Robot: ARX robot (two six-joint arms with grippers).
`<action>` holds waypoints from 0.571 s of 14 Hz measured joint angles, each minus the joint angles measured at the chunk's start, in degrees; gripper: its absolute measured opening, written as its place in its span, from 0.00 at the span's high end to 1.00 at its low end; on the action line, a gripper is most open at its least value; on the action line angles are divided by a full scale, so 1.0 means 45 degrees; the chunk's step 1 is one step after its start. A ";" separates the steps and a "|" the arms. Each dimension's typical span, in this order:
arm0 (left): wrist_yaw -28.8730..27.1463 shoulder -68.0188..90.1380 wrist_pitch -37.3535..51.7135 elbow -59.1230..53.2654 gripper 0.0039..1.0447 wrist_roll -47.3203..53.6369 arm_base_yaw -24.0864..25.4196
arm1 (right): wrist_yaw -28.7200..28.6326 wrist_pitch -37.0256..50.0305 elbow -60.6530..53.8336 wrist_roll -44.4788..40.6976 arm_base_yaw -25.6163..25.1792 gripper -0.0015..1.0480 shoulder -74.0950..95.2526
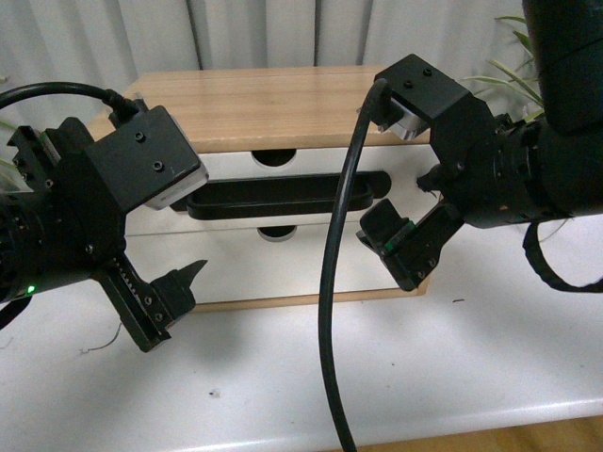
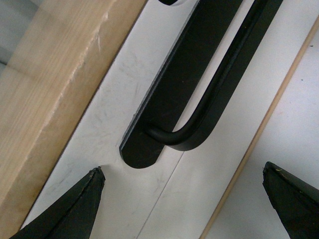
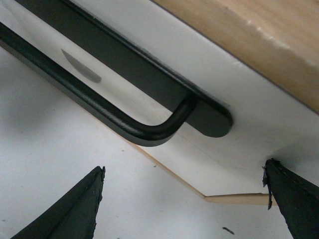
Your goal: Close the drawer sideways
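Seemingly nearly closed: wide white-fronted drawer with long black bar handle (image 1: 316, 162).
Left tool (image 2: 182, 172) and right tool (image 3: 184, 170) gape empty; maybe a last push remains.

Pale grey pleated curtain (image 1: 283, 33) behind my smooth white tabletop (image 1: 471, 367).
At my right, a thin-leaved green plant (image 1: 497, 79) rises before that curtain; the light is soft.
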 joint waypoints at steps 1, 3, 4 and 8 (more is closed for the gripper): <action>0.0010 0.0063 -0.0039 0.0087 0.06 0.0097 0.0024 | -0.0024 -0.0053 0.0083 0.0228 0.0019 0.06 0.0131; 0.0141 0.0053 -0.0015 0.0053 0.06 0.0185 0.0165 | -0.0029 0.0053 0.0063 0.0316 0.0024 0.06 0.0180; 0.0170 -0.0092 0.0024 -0.0151 0.06 0.0180 0.0272 | -0.0019 0.0228 -0.0151 0.0350 0.0034 0.06 0.0029; 0.0869 -0.3002 -0.0194 -0.2705 0.06 -0.0447 0.0636 | 0.0189 0.0918 -0.2545 0.0593 -0.0010 0.06 -0.2900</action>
